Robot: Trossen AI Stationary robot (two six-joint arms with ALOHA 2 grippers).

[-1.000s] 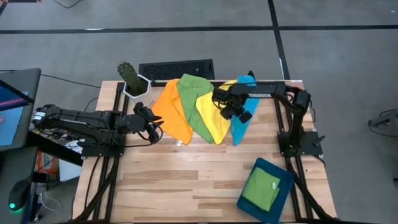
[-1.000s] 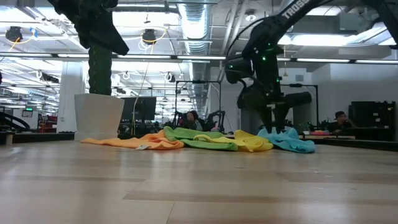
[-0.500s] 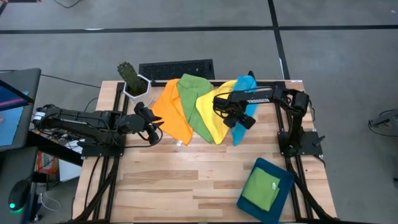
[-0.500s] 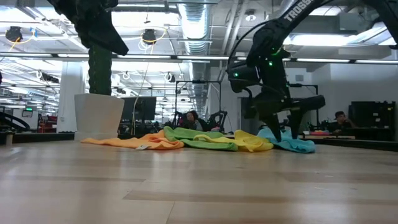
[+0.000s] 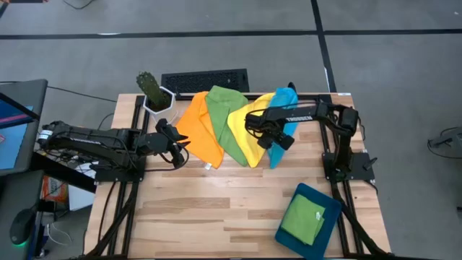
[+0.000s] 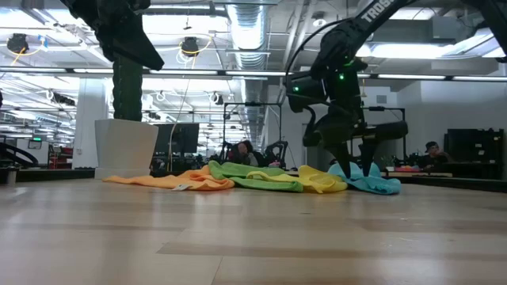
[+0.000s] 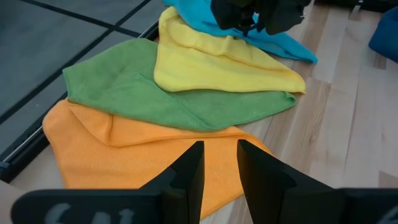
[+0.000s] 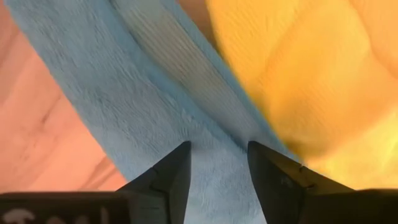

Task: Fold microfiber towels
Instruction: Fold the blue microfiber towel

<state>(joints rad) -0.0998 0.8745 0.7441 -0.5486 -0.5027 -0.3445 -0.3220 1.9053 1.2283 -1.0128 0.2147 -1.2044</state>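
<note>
Four microfiber towels lie overlapping in a fan at the table's far middle: orange [image 5: 193, 124], green [image 5: 220, 115], yellow [image 5: 245, 137] and blue [image 5: 277, 153]. My right gripper [image 5: 272, 139] points down over the blue towel [image 8: 124, 93], next to the yellow one's edge [image 8: 311, 74]. It is open, with a fold of blue cloth between its fingers [image 8: 174, 174]. My left gripper [image 5: 180, 144] waits at the table's left, slightly open and empty [image 7: 220, 168], aimed at the orange towel [image 7: 143, 155]. My right gripper comes at the blue towel from above, its fingertips [image 6: 345, 166] down at the top of the cloth, one on each side of a raised fold [image 8: 217, 134]. I cannot tell whether they touch it. The towel lies slack on the table.
A dark teal tray [image 5: 328, 209] at the near right holds a folded green towel [image 5: 303, 219]. A potted cactus [image 5: 153, 92] and a black keyboard [image 5: 205, 79] sit at the far edge. Bare wood [image 5: 209, 206] fills the table's near middle.
My right gripper has moved toward the table's near edge and down onto the blue towel, rolling a little. In the low view its fingers stand wider apart than a second ago. The towels have not moved.
</note>
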